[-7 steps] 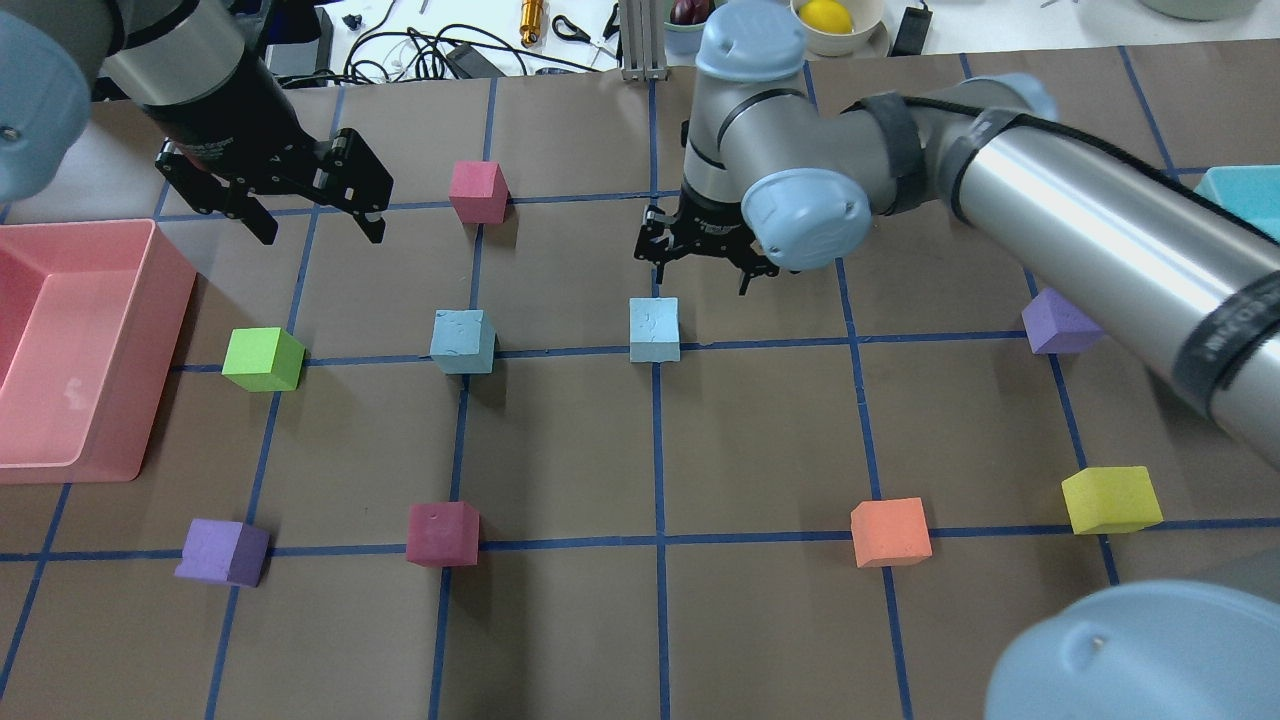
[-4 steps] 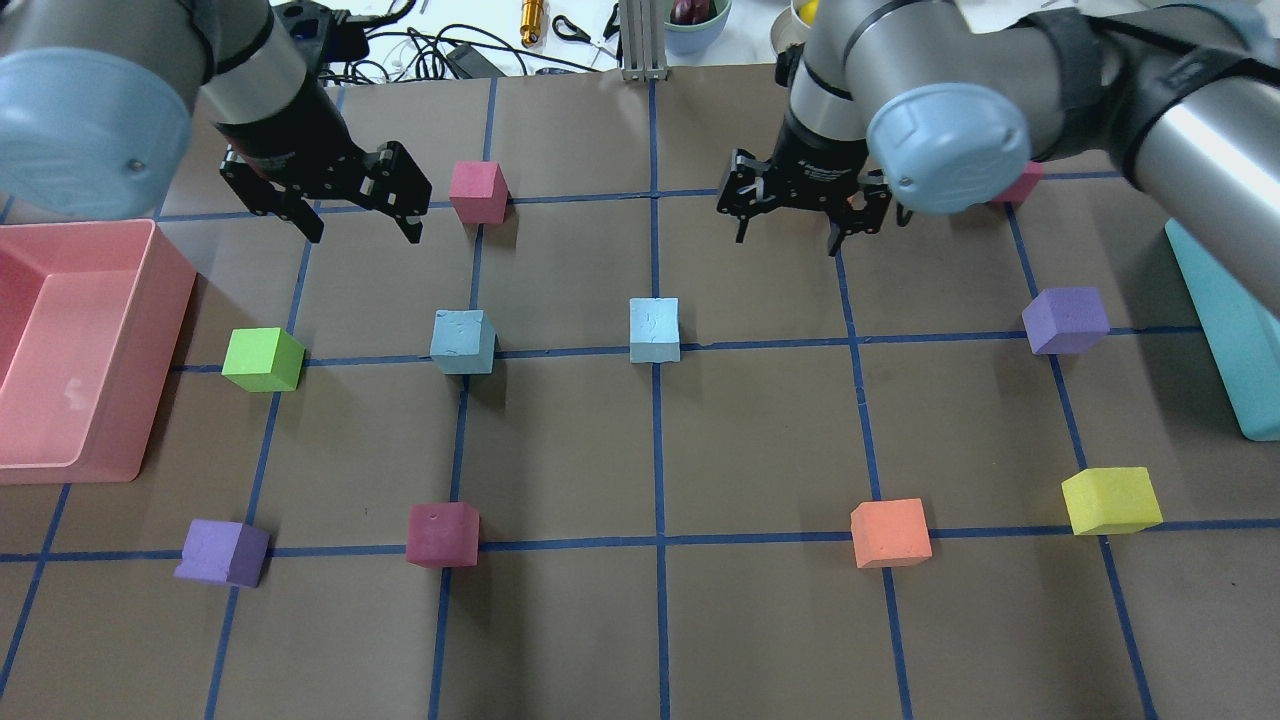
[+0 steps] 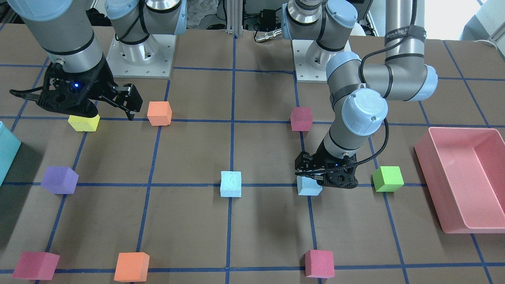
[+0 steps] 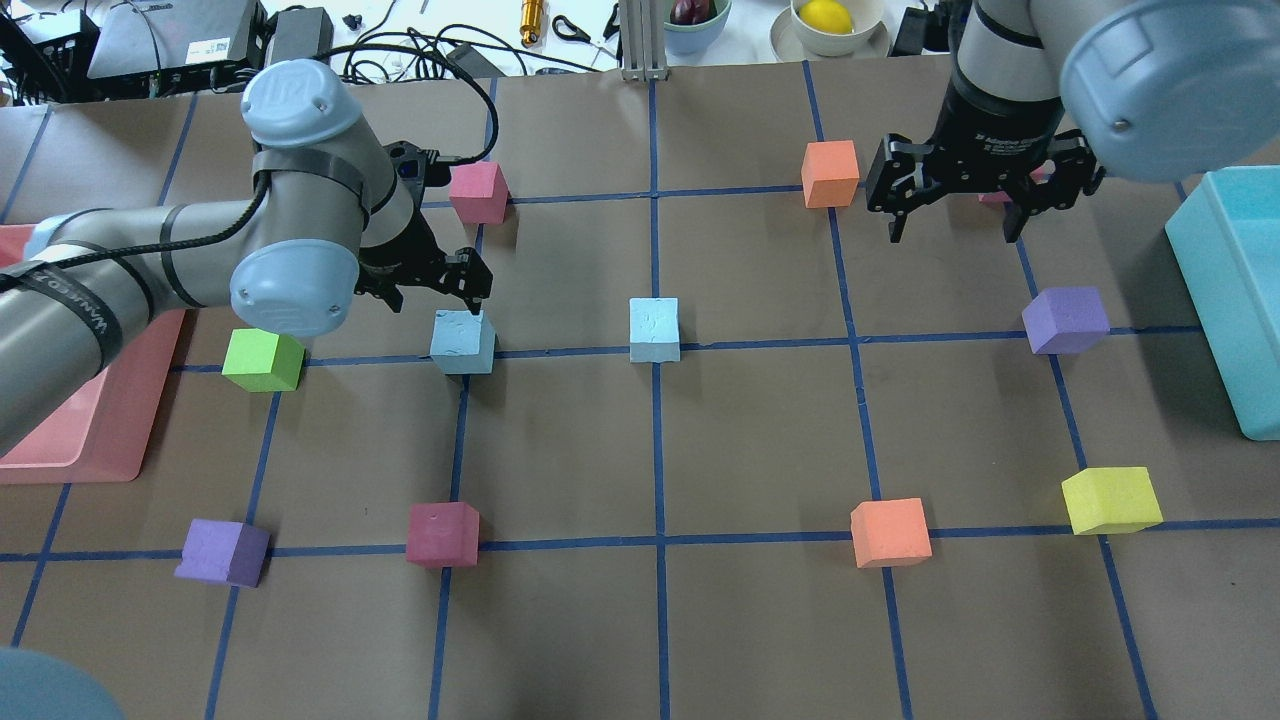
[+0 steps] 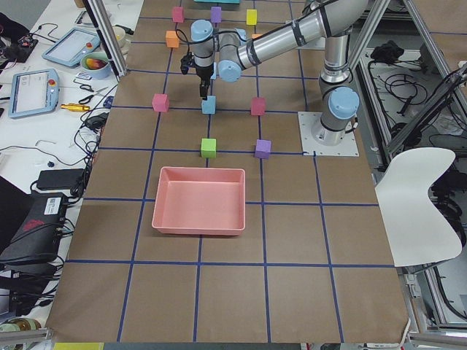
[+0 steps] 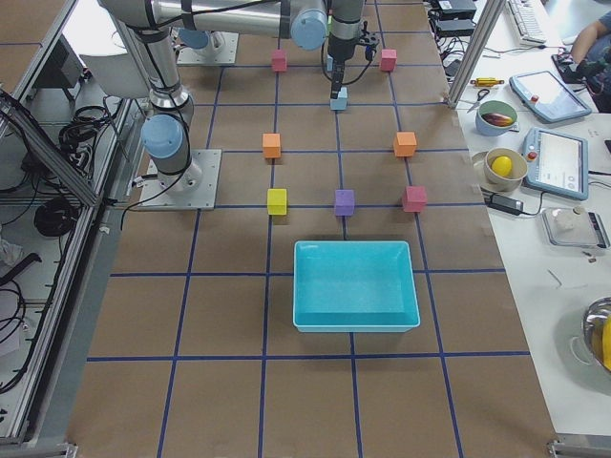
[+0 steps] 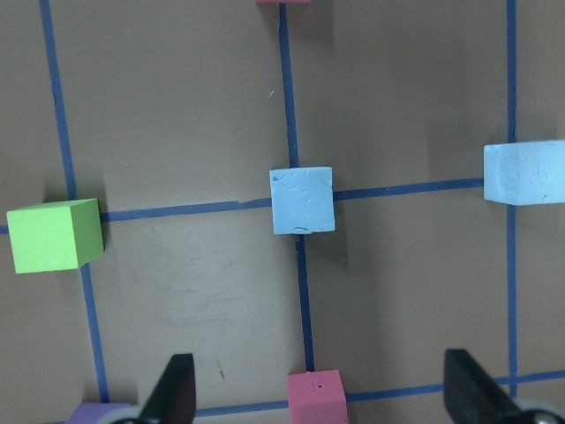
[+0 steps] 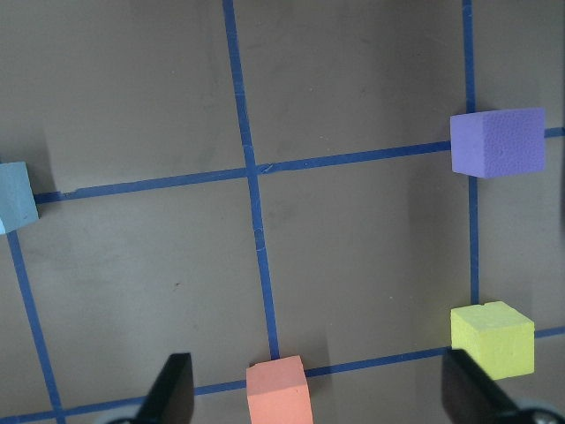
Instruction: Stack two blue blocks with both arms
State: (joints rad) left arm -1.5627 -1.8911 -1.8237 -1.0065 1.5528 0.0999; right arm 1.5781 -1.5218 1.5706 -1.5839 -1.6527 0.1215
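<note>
Overhead view: the left pincer [image 4: 437,295], spread wide and empty, hovers just above one blue block [image 4: 463,342], left of centre. The second blue block [image 4: 654,329] sits at centre, apart from the first. The right pincer [image 4: 952,232], also spread, hangs at upper right, well away. Risk: if the left pincer lowers off-centre, one prong could land on the foam and shove it (light foam probably slides easily). The brown desk [image 4: 760,440] is gridded with blue tape [image 4: 657,450]. Cables [image 4: 420,55] and bowls [image 4: 838,25] line the top edge.

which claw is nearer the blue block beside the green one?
Left. The left claw hangs open right at that blue block; the right claw is far off, open by the far orange block.
</note>
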